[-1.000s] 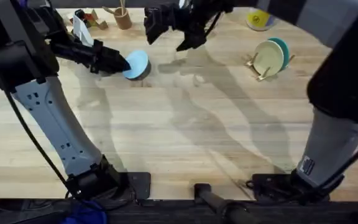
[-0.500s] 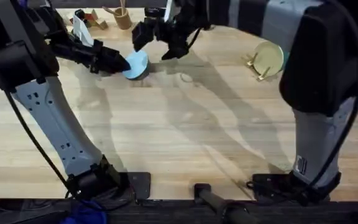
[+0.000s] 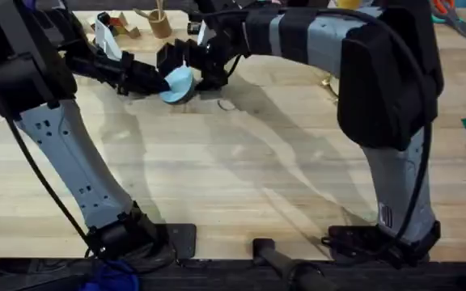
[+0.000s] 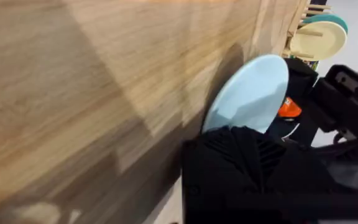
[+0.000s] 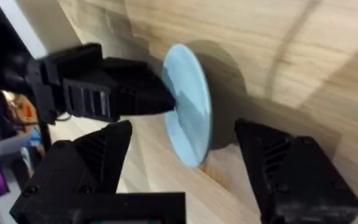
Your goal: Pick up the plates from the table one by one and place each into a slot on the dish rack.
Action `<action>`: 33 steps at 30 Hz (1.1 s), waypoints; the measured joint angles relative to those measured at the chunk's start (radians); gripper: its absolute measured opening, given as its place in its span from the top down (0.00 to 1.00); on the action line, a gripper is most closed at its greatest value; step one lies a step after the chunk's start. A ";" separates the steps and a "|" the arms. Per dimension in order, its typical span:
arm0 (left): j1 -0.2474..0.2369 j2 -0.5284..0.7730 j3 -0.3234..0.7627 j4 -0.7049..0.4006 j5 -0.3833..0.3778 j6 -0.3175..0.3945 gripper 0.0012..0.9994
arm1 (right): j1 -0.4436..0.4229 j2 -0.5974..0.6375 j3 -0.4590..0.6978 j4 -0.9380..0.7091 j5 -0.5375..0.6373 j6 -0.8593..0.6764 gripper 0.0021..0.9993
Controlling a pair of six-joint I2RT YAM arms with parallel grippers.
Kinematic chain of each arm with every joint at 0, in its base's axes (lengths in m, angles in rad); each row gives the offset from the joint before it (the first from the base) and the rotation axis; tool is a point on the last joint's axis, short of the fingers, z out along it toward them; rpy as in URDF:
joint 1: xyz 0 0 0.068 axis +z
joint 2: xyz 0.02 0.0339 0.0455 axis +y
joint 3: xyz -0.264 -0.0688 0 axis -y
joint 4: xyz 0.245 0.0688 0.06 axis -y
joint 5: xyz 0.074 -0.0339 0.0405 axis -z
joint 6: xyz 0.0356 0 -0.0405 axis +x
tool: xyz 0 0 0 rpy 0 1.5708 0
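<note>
Where your 2 arms meet at the far left of the table [image 3: 241, 186], the left gripper [image 3: 162, 81] pinches the blue plate [image 3: 179, 83] on edge. From your left wrist, the rack [image 4: 303, 28] holds 2 plates. From your right wrist, the right gripper [image 5: 182, 158] sits wide apart around the plate.

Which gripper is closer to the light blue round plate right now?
Left. The left gripper is shut on the light blue round plate's edge, holding it upright, while the right gripper hangs open around it, apparently not touching.
</note>
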 joint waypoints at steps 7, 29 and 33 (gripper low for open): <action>0.000 0.000 0.000 0.000 0.000 0.000 0.96 | -0.005 0.007 0.001 0.024 -0.002 0.077 0.01; 0.006 0.000 0.003 0.001 0.013 -0.002 0.96 | -0.004 0.042 0.015 0.043 -0.036 0.144 0.97; 0.006 0.000 0.003 0.001 0.015 -0.002 0.96 | -0.004 0.042 0.015 0.043 -0.036 0.144 0.97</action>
